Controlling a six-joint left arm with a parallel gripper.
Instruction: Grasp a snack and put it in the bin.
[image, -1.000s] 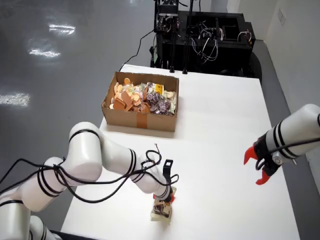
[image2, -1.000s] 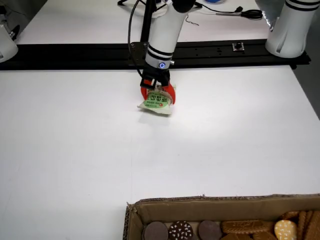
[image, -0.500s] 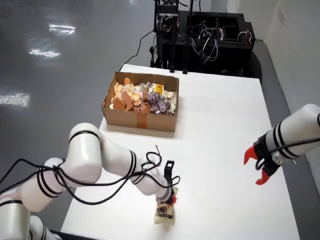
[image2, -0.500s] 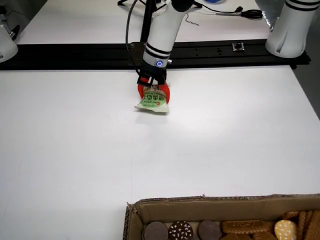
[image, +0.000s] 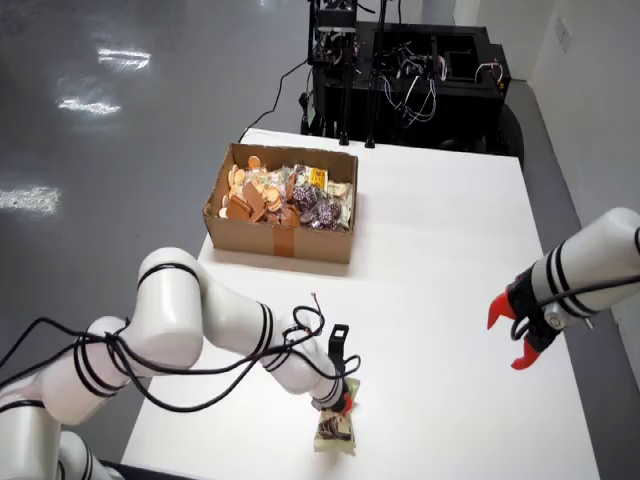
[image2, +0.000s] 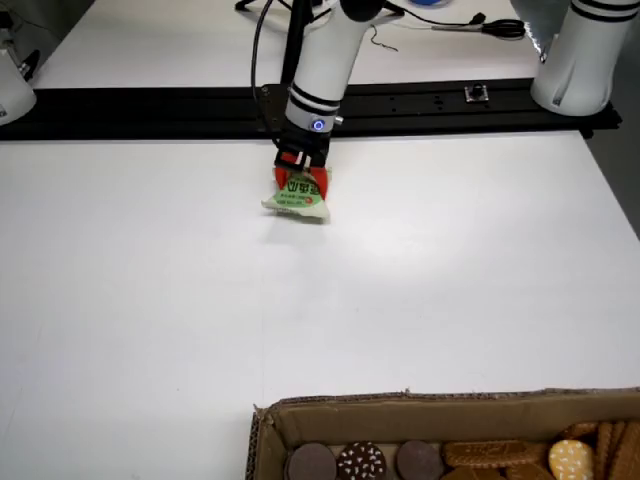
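Observation:
A pale green snack packet (image: 335, 430) lies near the table's front edge in the view from behind the arms. My gripper (image: 340, 402) comes down on its upper end, red fingers pinched on it. In the view facing the arm, the packet (image2: 297, 203) hangs from the gripper (image2: 301, 181), its lower edge at or just above the white tabletop. The bin is a cardboard box (image: 279, 241) at the far left of the table, filled with biscuits and wrapped snacks. Only its near rim (image2: 420, 402) shows in the view facing the arm.
A second white arm with open red fingers (image: 520, 338) hovers over the table's right side in the view from behind the arms. Black equipment racks (image: 400, 70) stand beyond the far edge. A black rail (image2: 150, 105) runs along the arm's base.

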